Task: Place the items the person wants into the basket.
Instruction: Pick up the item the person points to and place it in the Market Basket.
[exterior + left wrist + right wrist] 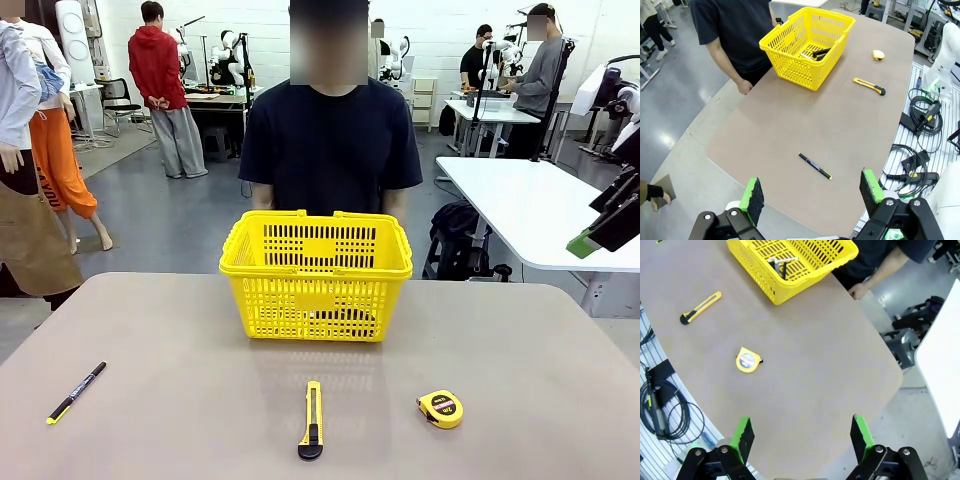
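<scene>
The yellow basket (315, 275) stands mid-table in front of the person (330, 140), whose hands hang at the far edge. Inside the basket (790, 60) lie a black stapler (821, 51) and a white marker (807, 55), and the marker (782, 260) also shows from the right wrist. The yellow-and-black tape measure (440, 408) rests on the table at the front right, apart from the basket. My left gripper (811, 192) hangs open high above the table's left end. My right gripper (801, 435) is open too, high over the right end, beyond the tape measure (747, 360).
A yellow utility knife (312, 420) lies at the front centre. A slim black pen with a yellow tip (76, 392) lies at the front left. Cables (920, 150) lie off the table's near edge. A white table (540, 210) stands to the right.
</scene>
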Robot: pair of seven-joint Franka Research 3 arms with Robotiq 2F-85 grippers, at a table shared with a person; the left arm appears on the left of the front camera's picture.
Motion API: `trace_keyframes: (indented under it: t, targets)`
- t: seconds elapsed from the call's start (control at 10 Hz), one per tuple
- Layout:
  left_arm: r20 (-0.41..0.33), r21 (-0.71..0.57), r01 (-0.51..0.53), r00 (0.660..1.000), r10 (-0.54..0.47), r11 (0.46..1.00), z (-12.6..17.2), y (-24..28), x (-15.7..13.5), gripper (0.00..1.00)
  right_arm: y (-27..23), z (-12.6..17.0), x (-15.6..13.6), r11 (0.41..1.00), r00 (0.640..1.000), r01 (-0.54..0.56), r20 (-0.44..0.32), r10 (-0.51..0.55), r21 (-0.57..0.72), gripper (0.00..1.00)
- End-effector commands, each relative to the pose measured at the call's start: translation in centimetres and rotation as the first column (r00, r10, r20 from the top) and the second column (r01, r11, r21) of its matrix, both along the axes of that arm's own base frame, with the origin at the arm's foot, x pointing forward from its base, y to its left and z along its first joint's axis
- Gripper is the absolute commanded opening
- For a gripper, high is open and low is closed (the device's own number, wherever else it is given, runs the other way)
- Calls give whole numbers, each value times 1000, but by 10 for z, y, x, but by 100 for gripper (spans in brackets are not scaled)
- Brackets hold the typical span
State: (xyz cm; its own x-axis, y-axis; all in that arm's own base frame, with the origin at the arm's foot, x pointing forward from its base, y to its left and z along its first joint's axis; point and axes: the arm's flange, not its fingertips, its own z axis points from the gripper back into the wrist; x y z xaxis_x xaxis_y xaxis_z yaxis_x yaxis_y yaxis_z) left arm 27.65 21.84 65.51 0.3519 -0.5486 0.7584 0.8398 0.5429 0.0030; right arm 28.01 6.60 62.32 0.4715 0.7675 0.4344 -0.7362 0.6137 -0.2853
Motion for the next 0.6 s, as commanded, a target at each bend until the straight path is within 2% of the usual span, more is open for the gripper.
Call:
trace_keyframes:
  t: [0.0, 0.5]
  targets:
    - [9, -3, 3, 1000, -3, 1000, 0, 0, -1, 100, -1, -3, -1, 1000, 1000, 12, -6, -12, -13, 100]
    - [9, -3, 3, 1000, -3, 1000, 0, 0, -1, 100, -1, -3, -1, 1000, 1000, 12, -6, -12, -13, 100]
